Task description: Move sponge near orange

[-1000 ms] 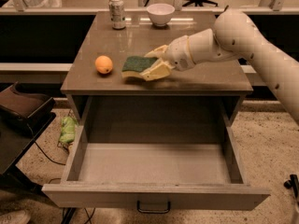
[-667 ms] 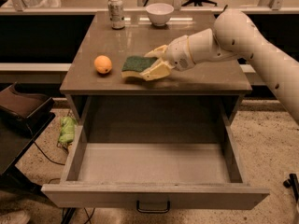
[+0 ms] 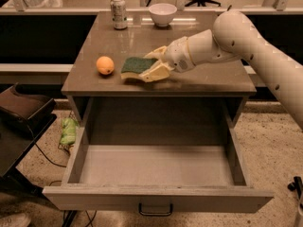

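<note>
A: What takes up most of the frame?

B: A grey cabinet (image 3: 208,79) in the middle. Its deep drawer (image 3: 156,200) is pulled wide open across the lower half. The robot's pale arm (image 3: 246,37) comes in from the right edge and slopes down toward the centre.

A: And the gripper?

B: The gripper (image 3: 149,66) sits just above centre, low over the cabinet top. One finger is behind the sponge (image 3: 136,64) and one in front, and they are opening at its right end. The sponge lies slightly left of centre, green side up. Its left end looks to be resting on or just skimming the surface.

A: How will it handle?

B: I judge it light and soft. It will squash under a hard pinch and may sag or twist if held only by one end. The yellow foam sides give good friction, so a mild grip across the short width, close to the middle, seems best. Nothing on it is fragile.

A: What else is there?

B: A white bowl (image 3: 162,14) and a soda can (image 3: 119,13) stand at the upper middle, well apart from the work. A green cloth (image 3: 68,131) lies on the floor at lower left.

A: The target?

B: The orange (image 3: 105,65) sits left of the sponge, just beside it with a narrow gap. The job looks nearly done.
</note>
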